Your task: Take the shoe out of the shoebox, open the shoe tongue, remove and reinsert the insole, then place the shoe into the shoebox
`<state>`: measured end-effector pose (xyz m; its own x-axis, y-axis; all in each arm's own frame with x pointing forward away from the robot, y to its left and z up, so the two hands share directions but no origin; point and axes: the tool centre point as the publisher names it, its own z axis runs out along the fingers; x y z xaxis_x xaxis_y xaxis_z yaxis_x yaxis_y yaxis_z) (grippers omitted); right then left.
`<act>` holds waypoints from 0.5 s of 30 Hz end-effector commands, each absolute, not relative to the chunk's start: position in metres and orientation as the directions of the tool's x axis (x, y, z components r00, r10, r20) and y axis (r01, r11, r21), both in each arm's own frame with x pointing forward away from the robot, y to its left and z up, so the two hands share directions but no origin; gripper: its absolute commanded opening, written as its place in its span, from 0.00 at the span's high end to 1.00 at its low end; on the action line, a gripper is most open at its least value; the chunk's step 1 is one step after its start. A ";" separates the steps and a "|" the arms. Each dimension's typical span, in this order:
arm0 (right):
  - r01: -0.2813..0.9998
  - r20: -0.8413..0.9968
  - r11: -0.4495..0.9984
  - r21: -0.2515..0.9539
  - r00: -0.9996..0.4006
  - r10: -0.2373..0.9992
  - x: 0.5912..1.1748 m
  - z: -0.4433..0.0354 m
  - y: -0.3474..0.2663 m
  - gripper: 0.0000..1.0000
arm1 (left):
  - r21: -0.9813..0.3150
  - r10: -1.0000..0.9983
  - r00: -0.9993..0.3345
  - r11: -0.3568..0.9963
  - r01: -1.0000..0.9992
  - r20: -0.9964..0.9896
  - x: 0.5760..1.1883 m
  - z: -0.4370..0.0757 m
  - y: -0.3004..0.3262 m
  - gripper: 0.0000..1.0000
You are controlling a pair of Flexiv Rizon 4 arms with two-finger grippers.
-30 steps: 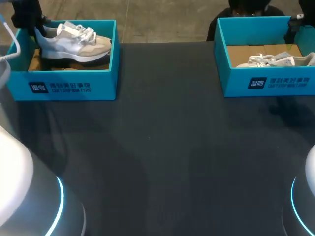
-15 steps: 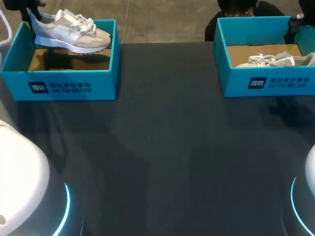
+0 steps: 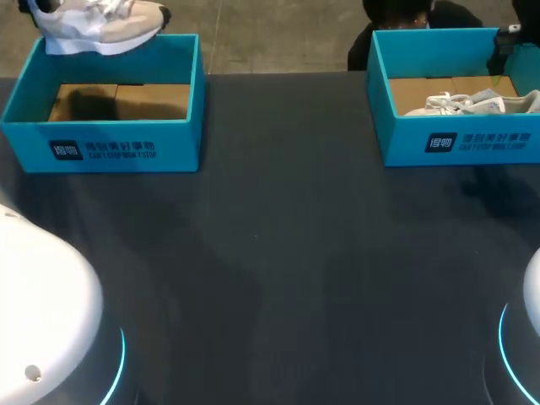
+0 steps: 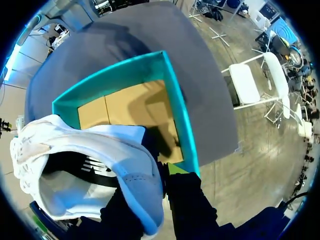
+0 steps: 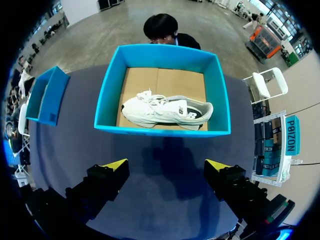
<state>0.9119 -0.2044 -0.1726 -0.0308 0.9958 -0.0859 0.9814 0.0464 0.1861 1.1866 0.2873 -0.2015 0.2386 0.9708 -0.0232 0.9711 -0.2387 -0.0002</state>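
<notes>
A white and grey shoe hangs above the far rim of the left teal shoebox, whose cardboard floor is bare. My left gripper is shut on the shoe at its heel collar, with the box below it. A second white shoe stands upright in the right teal shoebox. My right gripper hovers open on the near side of that box, nothing between its fingers. The right box and its shoe also show in the head view.
The two boxes stand at the table's far left and far right corners. The black tabletop stretches between them and toward me. The bases of my arms fill the near corners.
My left gripper has lifted the shoe up out of the left box. The right arm and right shoe have not moved.
</notes>
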 end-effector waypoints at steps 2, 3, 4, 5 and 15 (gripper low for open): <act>0.981 -0.086 0.046 0.189 -0.030 0.996 0.911 -0.173 -0.204 0.00 | 0.011 0.980 0.201 -0.201 0.980 0.003 1.172 -0.172 0.292 1.00; 0.981 -0.086 0.046 0.189 -0.030 0.996 0.911 -0.173 -0.204 0.00 | 0.009 0.982 0.186 -0.186 0.982 0.008 1.171 -0.170 0.293 1.00; 0.981 -0.086 0.046 0.189 -0.030 0.996 0.911 -0.173 -0.204 0.00 | 0.010 0.985 0.173 -0.173 0.985 0.015 1.170 -0.168 0.294 1.00; 0.981 -0.086 0.046 0.189 -0.030 0.996 0.911 -0.173 -0.204 0.00 | 0.009 0.986 0.164 -0.164 0.986 0.017 1.170 -0.165 0.294 1.00; 0.981 -0.086 0.046 0.189 -0.030 0.996 0.911 -0.173 -0.204 0.00 | 0.043 0.995 0.087 -0.089 0.995 0.047 1.171 -0.155 0.300 1.00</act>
<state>0.9119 -0.2043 -0.1726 -0.0310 0.9958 -0.0860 0.9814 0.0466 0.1862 1.1781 0.3020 -0.1561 0.0867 0.9954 0.0413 0.9957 -0.0879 0.0305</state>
